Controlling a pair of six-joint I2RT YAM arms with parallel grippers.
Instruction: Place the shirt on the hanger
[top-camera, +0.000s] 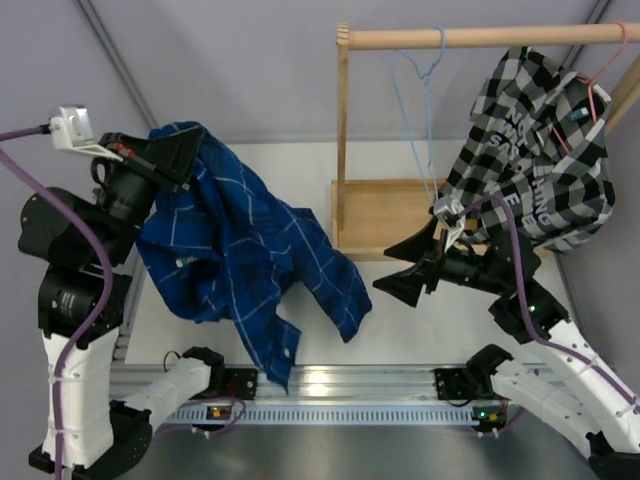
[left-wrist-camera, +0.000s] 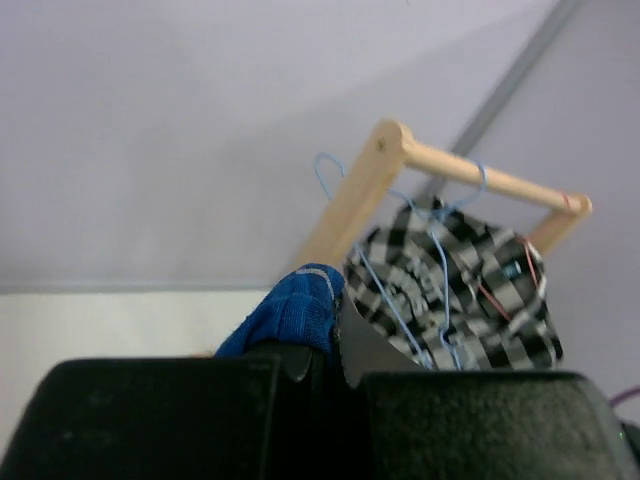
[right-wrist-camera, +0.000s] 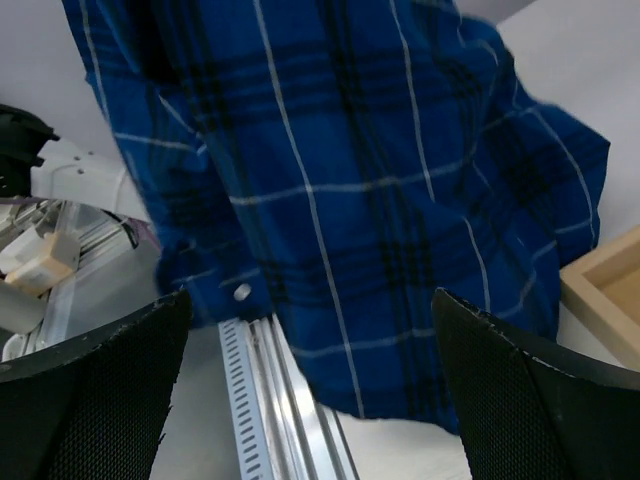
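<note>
Currently the step in hand reads as: shirt lifted, not yet brought to the hanger. Left claw (top-camera: 178, 152) is pinched on a fold near the top of the shirt (top-camera: 240, 250) and holds it raised at the left of the worktop (top-camera: 400, 330). The fabric drapes down and to the right in a bunch, its lower end hanging free in the air. Cannot tell whether the pinched part is collar or shoulder. Right claw (top-camera: 408, 268) is spread wide and grips nothing. It points at the shirt, near it but apart, and its wrist view shows plaid cloth filling the space ahead of the fingers. Hanger (top-camera: 426, 110) hangs bare by its hook from the rod of the wooden rack (top-camera: 343, 140), well apart from the shirt, beside the black-and-white checked shirt (top-camera: 535, 150) on the pink hanger (top-camera: 597, 95). Judgement: early in the task. The next move calls for the right claw to take a second hold, ideally at the collar or opposite shoulder, so the neck opening can be spread. The garment must then travel right to the hanger. Risk: the bunched cloth hides the opening.
</note>
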